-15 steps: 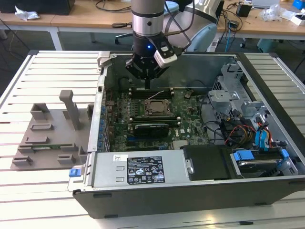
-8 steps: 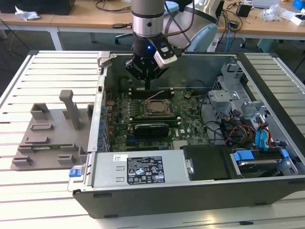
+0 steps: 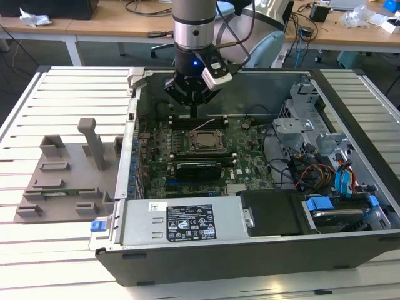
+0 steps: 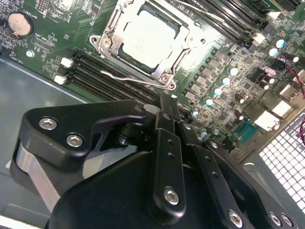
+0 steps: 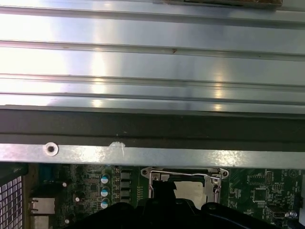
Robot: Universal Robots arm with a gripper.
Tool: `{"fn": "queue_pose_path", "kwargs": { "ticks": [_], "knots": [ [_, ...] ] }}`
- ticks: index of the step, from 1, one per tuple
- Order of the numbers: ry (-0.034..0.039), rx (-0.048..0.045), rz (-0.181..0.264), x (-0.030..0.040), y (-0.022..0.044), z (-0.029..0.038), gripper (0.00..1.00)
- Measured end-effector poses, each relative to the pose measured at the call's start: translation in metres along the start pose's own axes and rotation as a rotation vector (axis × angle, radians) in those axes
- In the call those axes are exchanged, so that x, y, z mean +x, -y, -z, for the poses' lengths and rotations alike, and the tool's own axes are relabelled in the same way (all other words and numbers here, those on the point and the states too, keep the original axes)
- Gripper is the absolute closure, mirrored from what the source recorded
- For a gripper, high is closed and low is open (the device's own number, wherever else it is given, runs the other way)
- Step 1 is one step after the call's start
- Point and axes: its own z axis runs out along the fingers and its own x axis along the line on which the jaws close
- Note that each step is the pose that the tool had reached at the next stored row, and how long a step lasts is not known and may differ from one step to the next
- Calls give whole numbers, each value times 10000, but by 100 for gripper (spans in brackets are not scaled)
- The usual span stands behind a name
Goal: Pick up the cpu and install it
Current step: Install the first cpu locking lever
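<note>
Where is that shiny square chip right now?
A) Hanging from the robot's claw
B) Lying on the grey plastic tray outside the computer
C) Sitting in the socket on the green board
C: in the second wrist view the cpu lies inside the metal socket frame on the motherboard.

Ribbed silver metal table surface point(image 5: 152, 62) sits beyond a grey steel case rim point(image 5: 190, 156); past it, a green circuit board point(image 5: 90, 186) carries the silver-framed socket point(image 5: 185, 179).
</note>
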Motion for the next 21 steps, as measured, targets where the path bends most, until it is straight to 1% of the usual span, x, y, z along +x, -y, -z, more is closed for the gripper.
{"fn": "queue_pose_path", "kwargs": {
  "ticks": [10, 13, 21],
  "knots": [
    [-1, -3, 1, 2, -2, -49, 90],
    [-1, -4, 1, 3, -4, -83, 90],
    [0, -4, 1, 4, -6, -131, 90]
  ]
}}
